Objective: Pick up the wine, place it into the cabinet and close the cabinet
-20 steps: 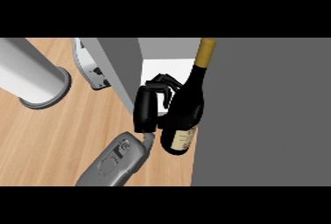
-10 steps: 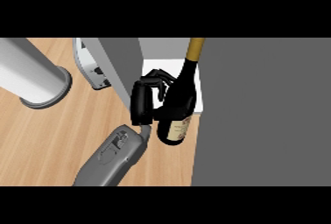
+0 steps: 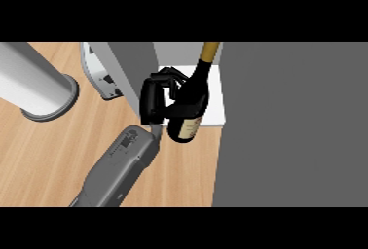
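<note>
Left hand (image 3: 153, 97), matte black, fingers curled round the wine (image 3: 188, 109): dark glossy glass, cream label, gold neck. Flat grey cabinet (image 3: 287, 121), light woodgrain tabletop (image 3: 43, 155).

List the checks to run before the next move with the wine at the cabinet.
1. Left hand has its fingers curled round the wine bottle: ok.
2. Bottle's neck points into the open cabinet, above the white shelf: ok.
3. Bottle fully inside the cabinet: not ok; its base overhangs the wooden counter in front of the shelf's edge.
4. Bottle set down on the shelf: cannot tell.
5. Cabinet door free to swing shut: cannot tell; the door is not clearly shown.
</note>
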Robot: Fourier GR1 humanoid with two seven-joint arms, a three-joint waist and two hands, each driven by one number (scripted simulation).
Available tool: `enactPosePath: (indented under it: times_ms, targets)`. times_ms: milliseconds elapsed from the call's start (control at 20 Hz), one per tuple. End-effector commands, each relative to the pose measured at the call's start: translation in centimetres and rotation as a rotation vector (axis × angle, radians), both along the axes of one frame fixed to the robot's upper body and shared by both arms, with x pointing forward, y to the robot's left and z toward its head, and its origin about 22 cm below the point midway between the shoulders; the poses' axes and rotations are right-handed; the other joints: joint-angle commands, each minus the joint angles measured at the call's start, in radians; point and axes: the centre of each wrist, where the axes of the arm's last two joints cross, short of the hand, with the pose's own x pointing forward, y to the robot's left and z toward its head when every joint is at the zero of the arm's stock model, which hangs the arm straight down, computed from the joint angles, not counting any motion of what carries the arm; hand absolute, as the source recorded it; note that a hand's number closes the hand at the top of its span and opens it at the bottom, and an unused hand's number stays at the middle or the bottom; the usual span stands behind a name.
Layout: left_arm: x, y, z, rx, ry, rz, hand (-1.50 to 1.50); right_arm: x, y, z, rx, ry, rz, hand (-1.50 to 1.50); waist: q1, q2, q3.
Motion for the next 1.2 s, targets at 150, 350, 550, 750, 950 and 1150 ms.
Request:
enactPosePath:
  times_ms: [150, 350, 550, 750, 950, 1150]
  targets:
    - [2.7, -0.2, 0.6, -0.022, 0.068, 0.01, 1.5, -1.3, -0.5, 1.6, 0.043, -0.041, 0.057, -1.5, -0.01, 0.003, 0.0]
    - [3.6, 0.0, 0.1, 0.035, 0.073, 0.049, 1.5, -2.6, 0.0, 0.7, 0.059, -0.04, 0.057, -1.5, -0.012, 0.002, 0.0]
    - [3.9, 0.6, -1.2, 0.027, 0.052, 0.038, 1.5, -2.0, 0.5, 0.9, 0.055, -0.028, 0.071, -1.5, -0.014, 0.005, -0.001]
    - [5.4, -0.2, 1.0, 0.08, -0.026, 0.082, 1.5, -1.1, 0.2, 0.1, 0.044, -0.027, 0.064, -1.5, -0.013, 0.005, 0.0]
    - [6.2, 1.6, -0.1, 0.087, -0.045, 0.108, 1.5, -1.4, -0.6, 0.3, 0.056, -0.052, 0.064, -1.5, -0.022, 0.009, 0.0]
    - [7.6, 1.5, 1.5, 0.092, -0.048, 0.152, 1.5, -1.3, -0.9, -0.1, 0.049, -0.043, 0.08, -1.5, -0.039, 0.015, 0.0]
